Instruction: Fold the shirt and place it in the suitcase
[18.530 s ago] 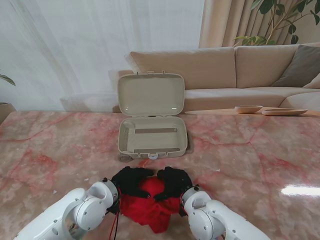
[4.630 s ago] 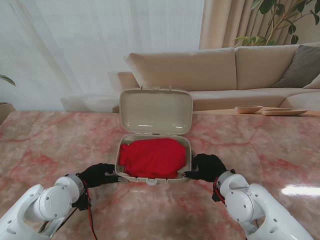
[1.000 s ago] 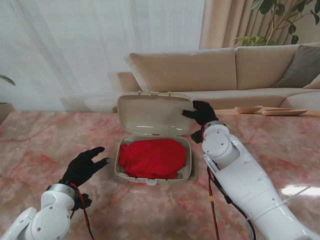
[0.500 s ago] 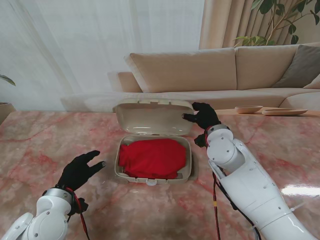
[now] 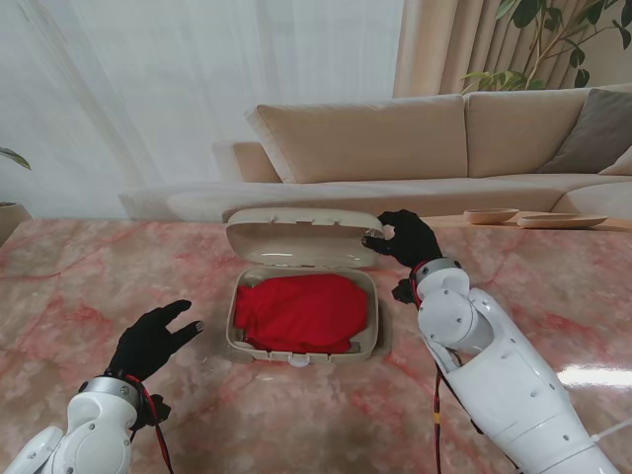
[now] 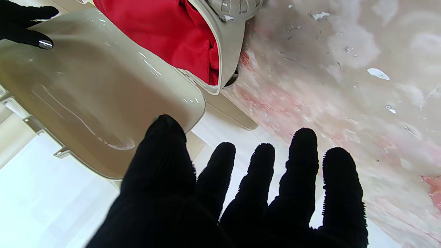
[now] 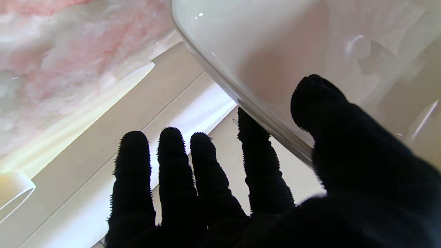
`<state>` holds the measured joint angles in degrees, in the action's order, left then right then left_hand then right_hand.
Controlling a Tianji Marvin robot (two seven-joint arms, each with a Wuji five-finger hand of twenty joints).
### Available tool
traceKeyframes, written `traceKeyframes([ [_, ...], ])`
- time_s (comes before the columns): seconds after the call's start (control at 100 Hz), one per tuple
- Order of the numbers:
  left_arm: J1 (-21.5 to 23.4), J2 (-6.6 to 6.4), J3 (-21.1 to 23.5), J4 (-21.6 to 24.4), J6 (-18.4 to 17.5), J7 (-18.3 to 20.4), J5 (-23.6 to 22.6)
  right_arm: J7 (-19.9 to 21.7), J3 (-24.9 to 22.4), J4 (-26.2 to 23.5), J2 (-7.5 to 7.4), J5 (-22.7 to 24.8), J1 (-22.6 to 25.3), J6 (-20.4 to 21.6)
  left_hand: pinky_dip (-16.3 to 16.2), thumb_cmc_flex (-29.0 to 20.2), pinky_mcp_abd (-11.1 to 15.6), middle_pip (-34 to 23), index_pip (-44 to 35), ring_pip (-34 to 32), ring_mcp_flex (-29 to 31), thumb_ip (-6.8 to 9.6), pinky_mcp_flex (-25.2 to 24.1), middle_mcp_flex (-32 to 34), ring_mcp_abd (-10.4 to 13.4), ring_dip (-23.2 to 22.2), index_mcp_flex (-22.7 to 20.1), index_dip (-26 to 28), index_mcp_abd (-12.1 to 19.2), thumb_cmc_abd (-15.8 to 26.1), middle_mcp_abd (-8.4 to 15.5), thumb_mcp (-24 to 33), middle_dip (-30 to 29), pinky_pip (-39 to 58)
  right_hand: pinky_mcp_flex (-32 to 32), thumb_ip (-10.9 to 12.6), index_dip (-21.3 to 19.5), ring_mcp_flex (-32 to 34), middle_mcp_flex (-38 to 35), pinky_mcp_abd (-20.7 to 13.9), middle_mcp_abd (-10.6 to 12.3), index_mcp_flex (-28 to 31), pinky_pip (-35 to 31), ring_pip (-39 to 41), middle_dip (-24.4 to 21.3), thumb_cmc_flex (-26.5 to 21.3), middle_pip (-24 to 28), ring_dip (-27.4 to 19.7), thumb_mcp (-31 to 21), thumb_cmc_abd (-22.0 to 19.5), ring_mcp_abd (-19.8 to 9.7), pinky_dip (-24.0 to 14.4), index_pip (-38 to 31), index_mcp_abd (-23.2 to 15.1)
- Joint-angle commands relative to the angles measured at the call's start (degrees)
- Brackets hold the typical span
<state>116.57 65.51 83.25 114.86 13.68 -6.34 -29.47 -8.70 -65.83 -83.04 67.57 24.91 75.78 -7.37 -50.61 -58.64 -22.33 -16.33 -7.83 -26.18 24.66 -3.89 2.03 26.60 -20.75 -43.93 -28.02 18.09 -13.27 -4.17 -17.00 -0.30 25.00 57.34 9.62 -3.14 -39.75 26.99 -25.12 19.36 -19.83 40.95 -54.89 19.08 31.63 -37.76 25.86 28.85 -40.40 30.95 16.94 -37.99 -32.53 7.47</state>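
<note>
Pink marble table [image 5: 513, 296] holds the suitcase [image 5: 367, 336], red shirt [image 5: 301, 311] packed inside. Right hand [image 5: 405, 237], at 2 o'clock, grips the lid [image 5: 296, 237] edge to close it. Left hand [image 5: 153, 338], at 8 o'clock, waits spread and empty.

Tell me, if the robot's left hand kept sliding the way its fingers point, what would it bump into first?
Probably the suitcase. The left hand is open, fingers aimed right and a bit away from me, toward the suitcase's left wall. Bare table lies between. Its height is unclear, so it might pass over the rim.
</note>
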Motion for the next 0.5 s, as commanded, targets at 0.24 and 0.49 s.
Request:
traceKeyframes([
  [0.24,-0.36,0.16,-0.38,-0.9,-0.25,-0.02,0.33,2.23,-1.41,-2.8,-1.13,1.78,3.43,-0.22,-1.72,0.96,-1.84,1.5,-0.37,1.57,-0.25,0.93,-1.06,0.25,-0.93,0.72,1.51,0.22,2.26,2.95,0.9,-1.92,-0.5,-1.48,0.18,1.22,-1.9,0.55,-0.09,0.26,0.78,0.7,0.96,-1.12,-1.1,4.58,-1.66,-1.18,0.32,-0.57,-1.16,-0.9,7.72,3.5],
  [0.49,-0.55,0.21,-0.62,-1.24,-0.18,-0.14,0.77,3.23,-2.53,-4.61,-1.59,2.62,5.34,0.18,-1.75,0.98,-1.83,1.51,-0.36,1.59,-0.24,0.92,-1.07,0.3,-0.84,0.73,1.48,0.22,2.29,2.91,0.94,-1.95,-0.51,-1.51,0.34,1.28,-2.19,0.74,-0.28,0.4,0.69,1.27,0.97,-1.26,-1.23,5.01,-2.13,-1.13,0.68,-0.51,-0.93,-0.94,8.76,3.4],
])
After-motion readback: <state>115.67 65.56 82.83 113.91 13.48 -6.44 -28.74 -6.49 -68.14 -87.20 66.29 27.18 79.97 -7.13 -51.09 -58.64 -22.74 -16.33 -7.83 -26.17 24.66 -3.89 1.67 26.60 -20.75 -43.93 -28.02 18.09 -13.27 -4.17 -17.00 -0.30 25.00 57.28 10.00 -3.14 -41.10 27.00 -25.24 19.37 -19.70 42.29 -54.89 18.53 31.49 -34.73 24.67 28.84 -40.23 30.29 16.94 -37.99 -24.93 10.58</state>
